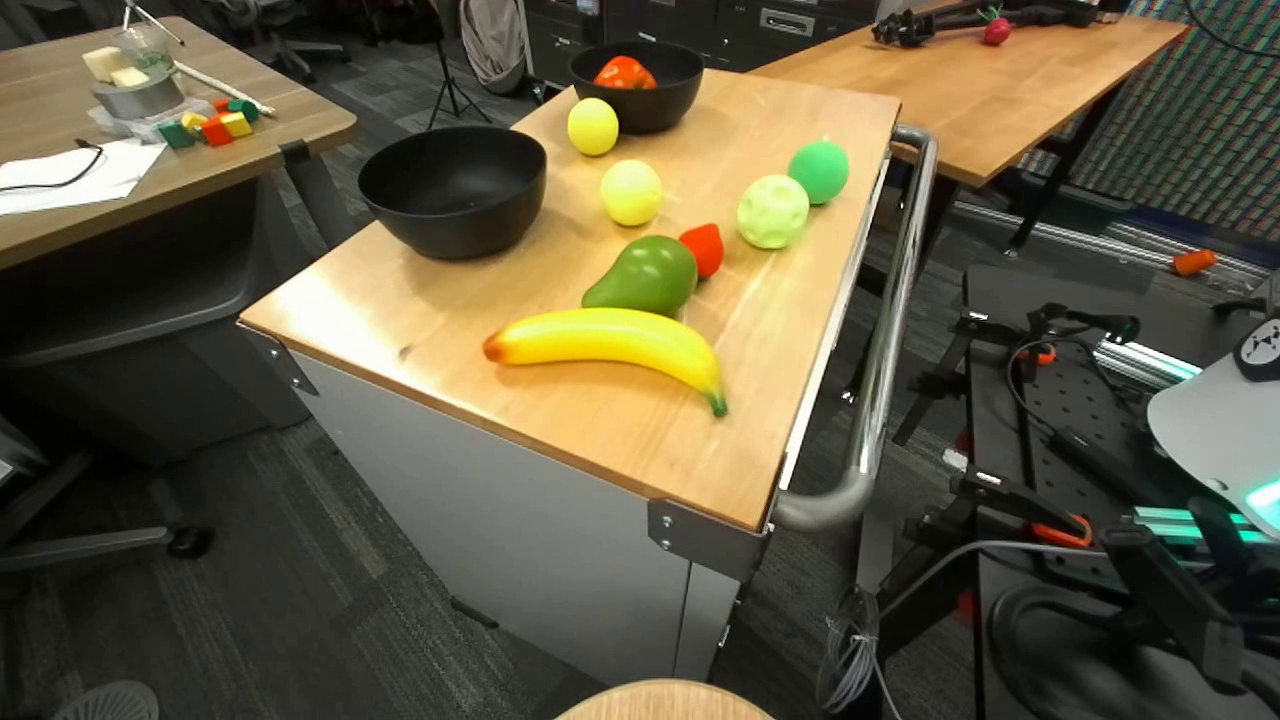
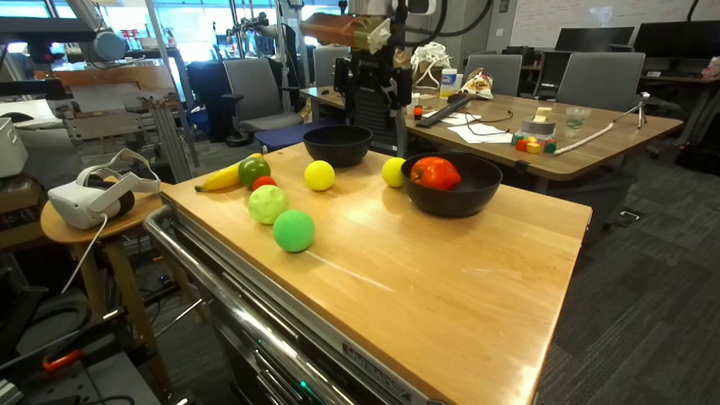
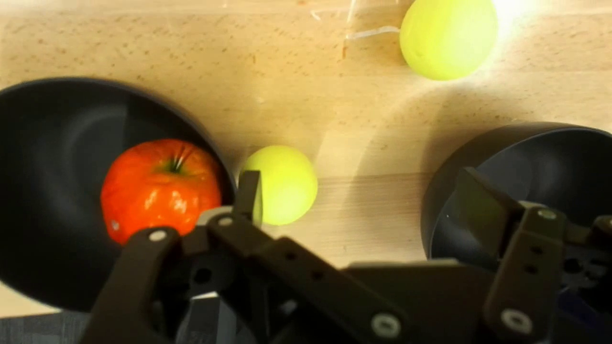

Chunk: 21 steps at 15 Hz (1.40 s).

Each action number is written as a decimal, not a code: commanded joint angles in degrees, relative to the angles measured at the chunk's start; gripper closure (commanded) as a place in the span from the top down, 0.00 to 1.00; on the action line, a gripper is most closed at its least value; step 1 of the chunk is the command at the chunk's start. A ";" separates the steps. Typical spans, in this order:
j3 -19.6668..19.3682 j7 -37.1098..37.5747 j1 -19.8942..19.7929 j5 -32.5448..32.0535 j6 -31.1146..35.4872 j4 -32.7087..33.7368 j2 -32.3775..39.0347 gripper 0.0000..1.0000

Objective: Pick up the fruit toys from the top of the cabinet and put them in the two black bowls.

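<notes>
Hovering, jaws apart, the end effector (image 3: 367,203) likely targets the yellow ball (image 3: 285,185) off-centre toward the bowl (image 3: 45,167) holding the apple (image 3: 158,188).

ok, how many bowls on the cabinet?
2. One bowl holds the apple; the other bowl sits nearer the banana. All three views show both; no sign of a hidden third.
</notes>
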 commanded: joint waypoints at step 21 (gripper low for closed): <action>-2.38 37.51 1.15 9.59 2.75 -2.10 -0.29 1.00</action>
